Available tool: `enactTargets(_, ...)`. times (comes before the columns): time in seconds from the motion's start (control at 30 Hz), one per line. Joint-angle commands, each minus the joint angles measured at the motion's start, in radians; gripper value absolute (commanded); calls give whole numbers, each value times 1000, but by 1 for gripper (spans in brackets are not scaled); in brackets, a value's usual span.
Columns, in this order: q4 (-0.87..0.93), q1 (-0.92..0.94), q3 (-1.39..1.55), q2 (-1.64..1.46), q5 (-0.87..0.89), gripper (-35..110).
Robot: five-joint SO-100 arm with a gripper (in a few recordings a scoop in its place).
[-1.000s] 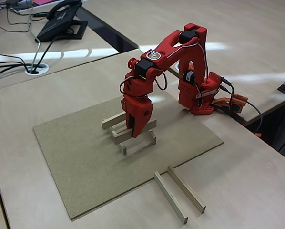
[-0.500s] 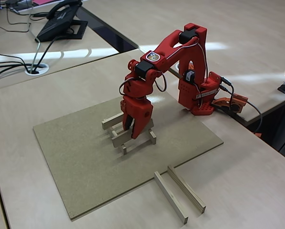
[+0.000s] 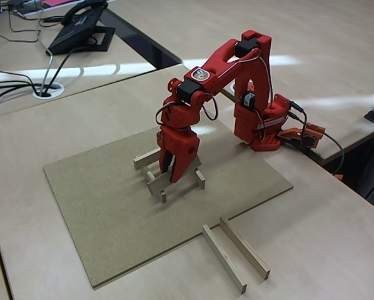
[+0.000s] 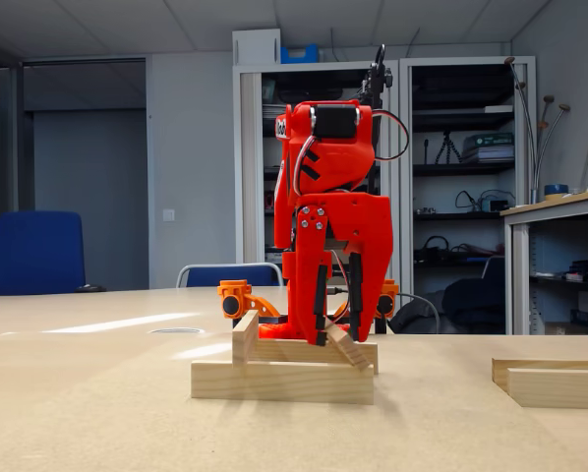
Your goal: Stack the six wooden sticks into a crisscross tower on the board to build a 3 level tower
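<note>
On the board [image 3: 99, 206] [image 4: 88, 423] stands a two-level tower [image 4: 279, 369] of wooden sticks. Two lower sticks [image 3: 162, 195] [image 3: 200, 180] carry two crossed upper ones [image 3: 146, 158] [image 3: 154, 182]. My red gripper [image 3: 170, 177] [image 4: 336, 334] hangs point-down over the nearer upper stick. It is open a little, with a fingertip on each side of that stick. The stick's near end [image 4: 348, 349] lies tilted on the lower layer. Two more sticks [image 3: 223, 257] [image 3: 244, 247] [image 4: 555, 379] lie side by side on the desk, just off the board's near right edge.
The arm's red base [image 3: 262, 125] sits at the board's far right corner, with an orange clamp [image 3: 303, 134] and a cable beside it. A desk phone [image 3: 80, 28] and cables lie on the far left desk. The board's left half is bare.
The gripper has moved down a little toward the nearer upper stick and its fingers have parted. The stick stays on the lower layer, shifted slightly left.
</note>
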State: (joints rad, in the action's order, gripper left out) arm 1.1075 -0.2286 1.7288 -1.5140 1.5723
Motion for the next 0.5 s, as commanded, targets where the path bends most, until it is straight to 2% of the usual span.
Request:
enactTargets(0.0,0,-8,15,-38,20,7)
enactTargets(0.13,-6,-8,17,-43,32,0)
enactTargets(0.47,31,-3,9,-46,58,0)
